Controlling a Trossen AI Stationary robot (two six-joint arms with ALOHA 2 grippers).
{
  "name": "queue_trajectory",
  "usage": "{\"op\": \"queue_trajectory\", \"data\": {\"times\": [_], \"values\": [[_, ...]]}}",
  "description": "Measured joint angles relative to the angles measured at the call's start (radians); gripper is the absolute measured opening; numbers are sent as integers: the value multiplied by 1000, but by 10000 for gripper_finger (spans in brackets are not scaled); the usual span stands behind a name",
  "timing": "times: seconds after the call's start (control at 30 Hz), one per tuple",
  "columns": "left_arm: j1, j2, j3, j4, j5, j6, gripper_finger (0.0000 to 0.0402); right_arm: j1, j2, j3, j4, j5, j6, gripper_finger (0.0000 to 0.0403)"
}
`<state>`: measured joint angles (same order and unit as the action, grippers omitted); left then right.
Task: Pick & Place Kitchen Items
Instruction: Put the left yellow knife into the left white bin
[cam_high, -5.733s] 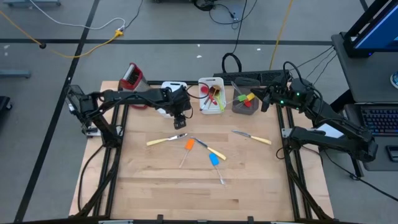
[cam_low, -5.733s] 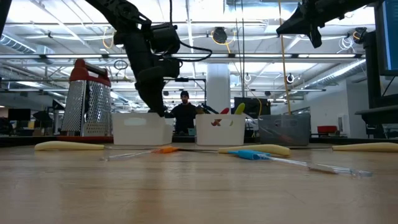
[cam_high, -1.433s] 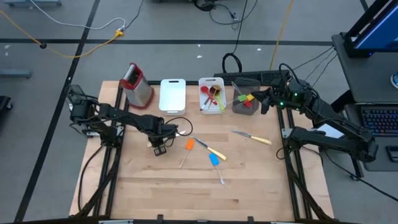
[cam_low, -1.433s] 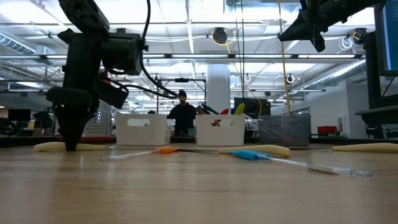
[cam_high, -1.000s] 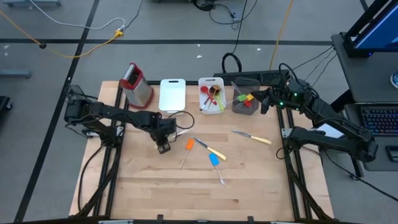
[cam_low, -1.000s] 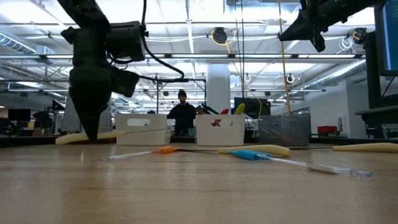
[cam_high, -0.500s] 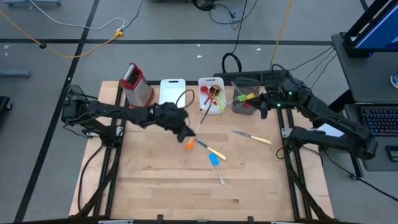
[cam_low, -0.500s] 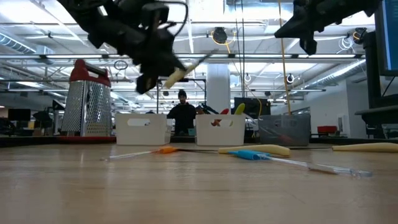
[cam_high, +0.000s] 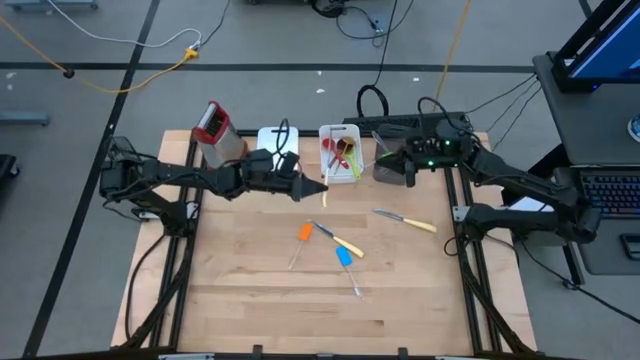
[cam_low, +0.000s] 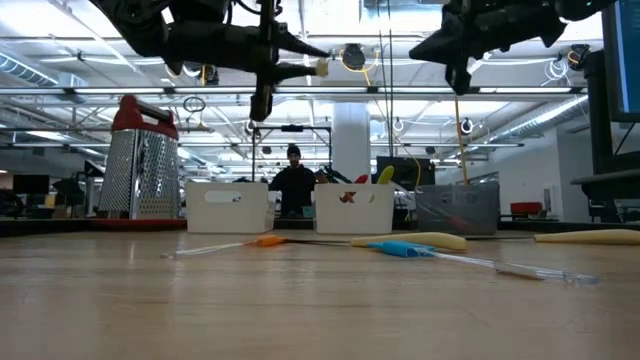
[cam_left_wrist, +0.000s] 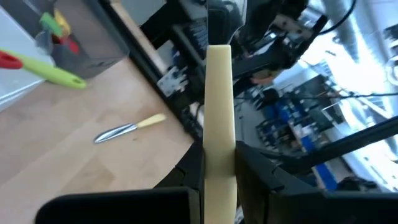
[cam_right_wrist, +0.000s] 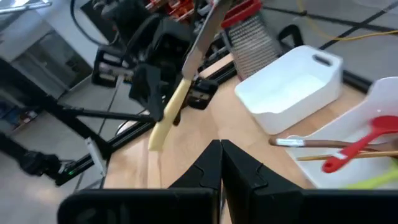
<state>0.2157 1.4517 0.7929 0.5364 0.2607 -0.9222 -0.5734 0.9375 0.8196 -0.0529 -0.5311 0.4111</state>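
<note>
left gripper (cam_high: 303, 188): you are clamping the cream-handled knife (cam_left_wrist: 219, 124) by its handle, carried high beside the white bin (cam_high: 341, 153), likely so it drops in.
right gripper (cam_high: 408, 170): you are keeping its fingers together, waiting above the grey bin (cam_high: 388, 167), out of the way.
remaining items: the orange spatula (cam_high: 303, 235), blue spatula (cam_high: 345, 259) and two other knives are lying mid-table, awaiting you.

Right wrist view: right hand (cam_right_wrist: 220, 163) closed above the worktop (cam_right_wrist: 186, 140).
Beyond it, the left hand (cam_right_wrist: 163, 93) grips a cream-handled knife (cam_right_wrist: 180, 93), tilted. An empty white bin (cam_right_wrist: 291, 87) sits beside a bin (cam_right_wrist: 379, 102) holding a red spoon (cam_right_wrist: 360, 146); a grater (cam_right_wrist: 250, 34) stands behind.
</note>
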Motion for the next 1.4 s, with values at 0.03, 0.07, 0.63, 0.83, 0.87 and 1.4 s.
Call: {"op": "queue_trajectory", "data": {"times": [0.03, 0.07, 0.63, 0.83, 0.87, 1.4], "values": [[2, 0, 0, 11, 0, -8, 48, 7, 11, 0, 12, -8, 0, 0], [7, 0, 0, 17, 3, -15, 48, 14, 23, 0, 30, -20, 0, 0], [225, -154, 3, -209, -124, -82, 48, 98, 68, 0, 52, -24, -2, 0], [242, -251, 41, -560, -186, -112, 48, 98, 68, 0, 52, -22, -3, 0], [241, -255, 62, -648, -191, -113, 48, 98, 68, 0, 52, -22, -3, 0], [295, 6, 557, -1480, -249, -47, 48, 98, 68, 0, 56, -23, -11, 0]]}}
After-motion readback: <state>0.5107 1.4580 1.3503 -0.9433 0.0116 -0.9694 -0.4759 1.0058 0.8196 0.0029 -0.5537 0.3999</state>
